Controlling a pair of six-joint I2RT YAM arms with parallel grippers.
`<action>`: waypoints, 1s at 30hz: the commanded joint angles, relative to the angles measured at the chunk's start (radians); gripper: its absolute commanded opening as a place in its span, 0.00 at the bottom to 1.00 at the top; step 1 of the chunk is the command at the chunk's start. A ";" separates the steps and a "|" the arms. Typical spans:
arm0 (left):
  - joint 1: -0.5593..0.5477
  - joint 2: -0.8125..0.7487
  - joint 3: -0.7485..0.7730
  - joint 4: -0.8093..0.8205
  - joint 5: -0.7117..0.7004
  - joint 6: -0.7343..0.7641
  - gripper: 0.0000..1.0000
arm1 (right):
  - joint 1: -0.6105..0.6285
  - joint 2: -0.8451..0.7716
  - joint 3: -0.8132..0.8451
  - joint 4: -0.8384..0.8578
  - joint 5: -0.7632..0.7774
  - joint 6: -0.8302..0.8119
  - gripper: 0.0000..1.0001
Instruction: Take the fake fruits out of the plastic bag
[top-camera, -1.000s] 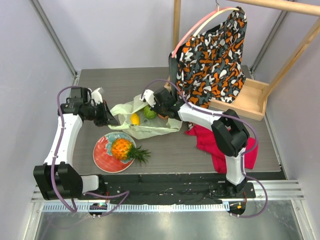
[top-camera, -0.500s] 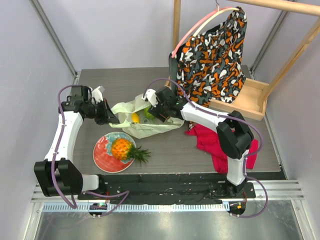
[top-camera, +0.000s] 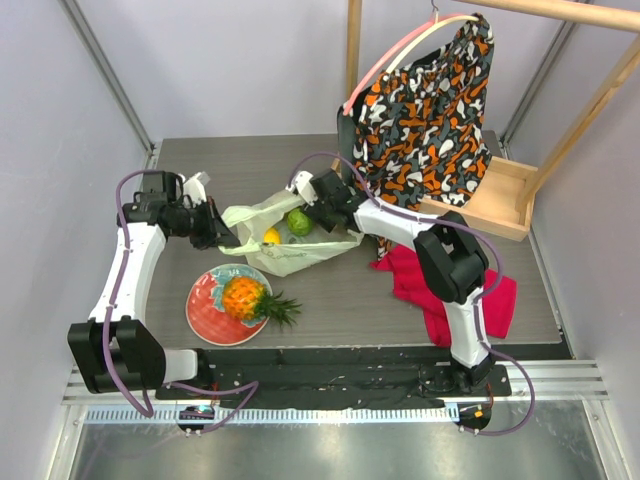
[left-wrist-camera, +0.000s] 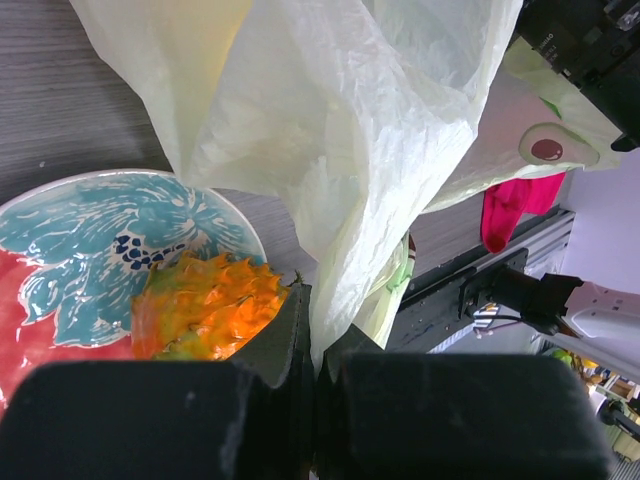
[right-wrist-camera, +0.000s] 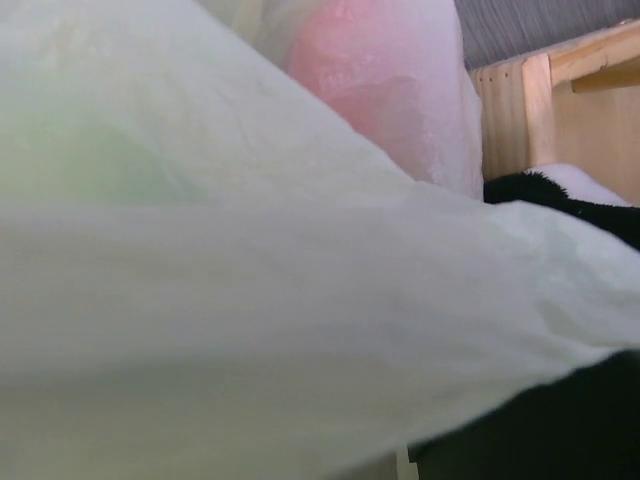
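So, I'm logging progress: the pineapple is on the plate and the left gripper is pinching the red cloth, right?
Not quite. The pineapple is on the plate, but the left gripper is pinching the plastic bag, not the red cloth. The left wrist view shows the bag's film caught in it.

Pale lilac walls (top-camera: 250, 60) enclose a grey table (top-camera: 250, 160) and wooden rack (top-camera: 505, 188).

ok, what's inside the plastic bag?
In the open mouth of the plastic bag: a green round fruit and a yellow fruit. Through the film, the right wrist view shows a pinkish shape, likely the peach. Anything deeper is covered by crumpled film.
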 joint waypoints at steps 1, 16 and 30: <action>0.004 -0.004 0.048 0.032 0.025 -0.002 0.00 | -0.001 -0.076 0.028 -0.056 -0.065 -0.005 0.29; -0.027 0.212 0.301 0.018 -0.044 0.034 0.00 | 0.008 -0.481 0.032 -0.225 -0.702 0.178 0.25; -0.019 0.441 0.675 -0.029 -0.127 0.044 0.00 | 0.327 -0.187 0.273 -0.170 -0.750 -0.034 0.25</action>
